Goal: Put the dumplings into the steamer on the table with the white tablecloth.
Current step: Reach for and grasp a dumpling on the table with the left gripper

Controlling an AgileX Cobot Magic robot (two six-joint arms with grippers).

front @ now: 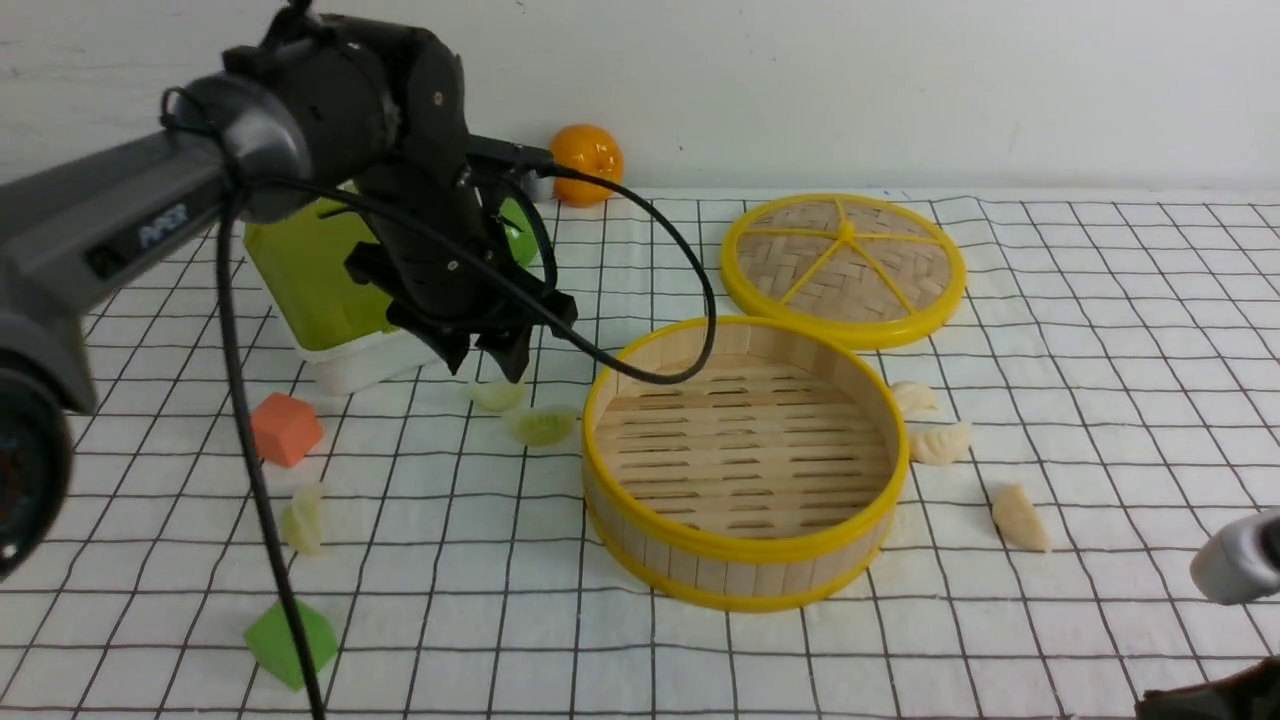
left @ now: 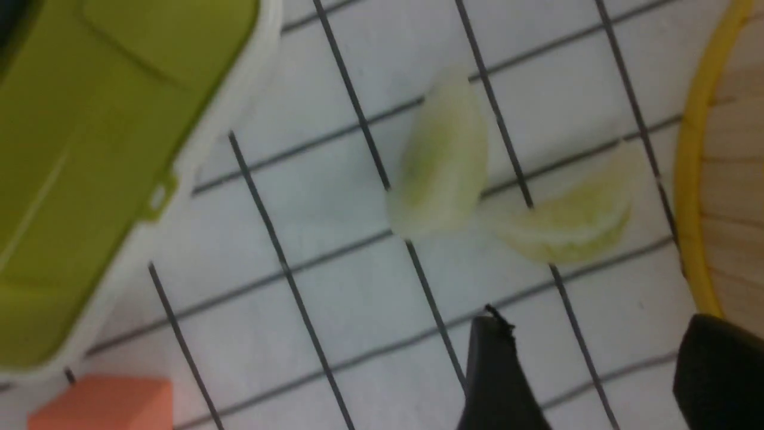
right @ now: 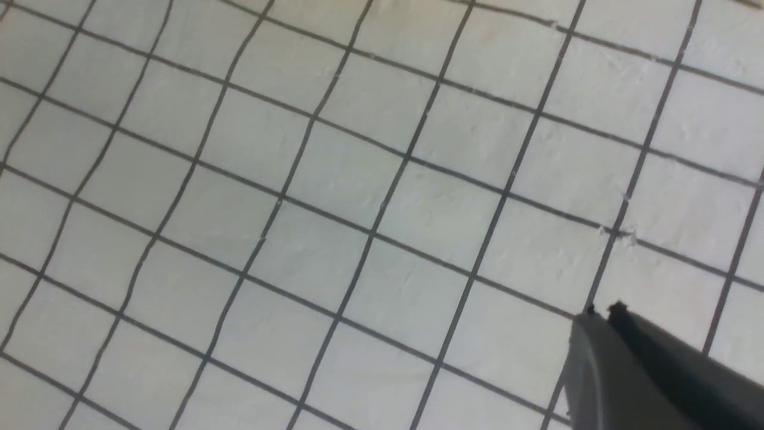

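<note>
The steamer [front: 742,548] stands empty at mid-table on the white tablecloth [front: 1080,380]. Two pale green dumplings [front: 497,395] [front: 541,426] lie just left of it, and a third green one [front: 304,518] lies further left and nearer to me. Three cream dumplings [front: 912,397] [front: 941,443] [front: 1020,517] rest at the steamer's right. My left gripper [front: 487,368] hovers open just above the two green dumplings [left: 444,167] [left: 573,221], with nothing between its fingers [left: 495,370]; the steamer's yellow rim [left: 692,179] is beside it. My right gripper [right: 603,310] is shut and empty over bare cloth.
The woven lid [front: 845,265] lies behind the steamer. A lime-green box [front: 320,290] on a white base stands behind my left gripper, with an orange ball [front: 586,150] by the wall. An orange cube [front: 285,428] and a green cube [front: 290,640] sit at the left. My right arm [front: 1235,555] is low at the right edge.
</note>
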